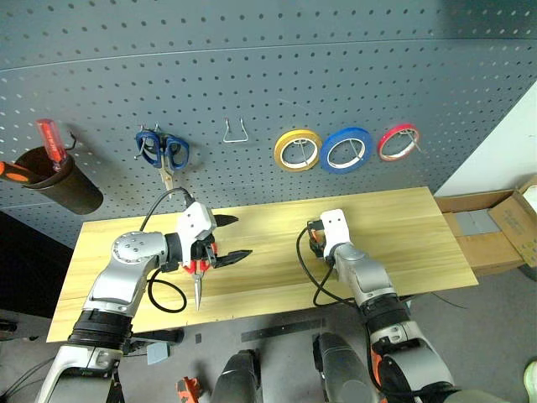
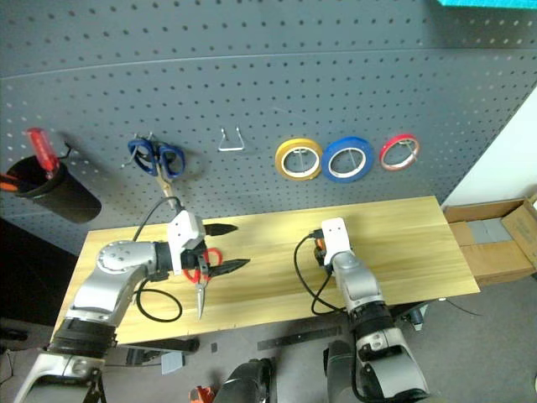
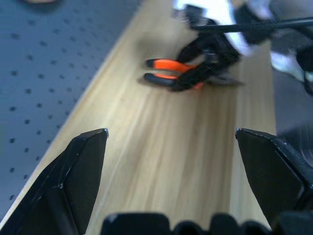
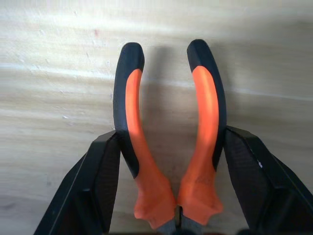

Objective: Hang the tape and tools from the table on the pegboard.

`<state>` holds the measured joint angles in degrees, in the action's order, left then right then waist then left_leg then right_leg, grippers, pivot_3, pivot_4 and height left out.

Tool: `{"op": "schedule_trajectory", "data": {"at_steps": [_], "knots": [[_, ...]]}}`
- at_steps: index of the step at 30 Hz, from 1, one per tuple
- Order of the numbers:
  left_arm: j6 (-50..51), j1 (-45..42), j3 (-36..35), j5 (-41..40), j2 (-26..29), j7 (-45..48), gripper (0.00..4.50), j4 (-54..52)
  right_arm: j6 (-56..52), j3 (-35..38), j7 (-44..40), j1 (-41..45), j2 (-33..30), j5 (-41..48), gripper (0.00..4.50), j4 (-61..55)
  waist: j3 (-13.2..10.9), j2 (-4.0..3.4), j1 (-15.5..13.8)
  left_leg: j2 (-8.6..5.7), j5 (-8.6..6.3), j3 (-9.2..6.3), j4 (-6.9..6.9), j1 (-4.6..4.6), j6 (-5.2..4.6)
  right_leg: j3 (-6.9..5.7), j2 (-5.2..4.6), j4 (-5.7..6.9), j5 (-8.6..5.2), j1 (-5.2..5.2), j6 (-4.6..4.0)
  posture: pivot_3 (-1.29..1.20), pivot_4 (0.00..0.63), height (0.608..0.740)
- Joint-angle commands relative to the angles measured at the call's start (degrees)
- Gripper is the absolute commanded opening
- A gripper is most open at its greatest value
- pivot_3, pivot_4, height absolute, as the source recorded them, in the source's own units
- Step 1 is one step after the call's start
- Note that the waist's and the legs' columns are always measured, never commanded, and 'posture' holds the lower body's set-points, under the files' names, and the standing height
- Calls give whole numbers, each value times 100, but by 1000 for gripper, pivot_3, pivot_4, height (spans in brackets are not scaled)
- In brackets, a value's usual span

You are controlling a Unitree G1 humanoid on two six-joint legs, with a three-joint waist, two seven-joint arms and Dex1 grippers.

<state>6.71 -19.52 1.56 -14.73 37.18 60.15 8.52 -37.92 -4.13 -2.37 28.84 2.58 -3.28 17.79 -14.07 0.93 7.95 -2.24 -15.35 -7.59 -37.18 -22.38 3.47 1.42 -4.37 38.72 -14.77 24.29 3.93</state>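
The pliers (image 4: 171, 147), with curved orange handles tipped in black, lie on the light-wood counter (image 4: 58, 73) in the right wrist view, between the right hand's (image 4: 171, 186) fingers, which press both handles. In the left wrist view the left hand (image 3: 171, 147) gapes empty, pliers at 12 o'clock. From the head, blue tape (image 1: 346, 149) hangs on the pegboard (image 1: 252, 67); red-handled scissors (image 1: 198, 281) lie beneath the left hand.
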Motion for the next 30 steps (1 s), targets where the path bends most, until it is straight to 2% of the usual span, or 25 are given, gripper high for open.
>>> {"op": "schedule_trajectory", "data": {"at_steps": [1, 5, 7, 12, 19, 27, 30], "knots": [[232, 224, -480, -363, -10, -233, 4500, -319, -434, -317, -45, -310, 119, 19, 2694, -1731, 0, 0, 13, 3, 0, -2, 1, 2, 0, 7, 4, 2, 0, 2, 0, -111, 244, 740], [340, 670, -1026, -855, -3, -237, 4500, -613, -867, -1010, -140, -862, 82, -48, 2694, -3699, 0, 0, 12, 5, -1, -1, 7, 4, -1, 33, 11, 7, -1, 14, 1, -111, 244, 740], [323, 823, -1229, -1055, 13, -171, 4500, -691, -1022, -1222, -151, -977, 88, -36, 2694, -4301, 0, 0, 4, 4, -1, 4, 8, 2, -1, 47, 11, 7, -1, 24, 1, -111, 244, 740], [334, 1138, -1744, -1527, -84, -265, 4500, -885, -1236, -1528, -305, -536, 91, 22, 2694, -5199, 1, 3, -42, 4, 0, 7, 2, 4, 0, 54, 11, 13, -1, 24, 2, -95, 236, 740], [369, 1264, -2042, -1769, -231, -550, 4500, -1090, -792, -1484, -423, 545, 147, 17, 2694, -4700, 9, 15, -132, 4, 0, 10, 9, 28, 1, 56, 13, 15, -1, 14, 1, -60, 212, 740], [435, 1505, -2351, -1928, -347, -1072, 4500, -1610, 331, -1244, -622, 1819, 618, 244, 2694, -3098, 20, 33, -219, 4, 0, 19, 16, 33, 2, 68, 14, 12, 0, 19, 0, 18, 188, 740], [548, 1621, -2567, -2098, -402, -1393, 4500, -1937, 1037, -1018, -701, 2571, 843, 406, 2694, -2060, 34, 49, -337, 0, -1, 23, 18, 32, 4, 74, 13, 3, 0, 20, -1, 64, 181, 740]]}}
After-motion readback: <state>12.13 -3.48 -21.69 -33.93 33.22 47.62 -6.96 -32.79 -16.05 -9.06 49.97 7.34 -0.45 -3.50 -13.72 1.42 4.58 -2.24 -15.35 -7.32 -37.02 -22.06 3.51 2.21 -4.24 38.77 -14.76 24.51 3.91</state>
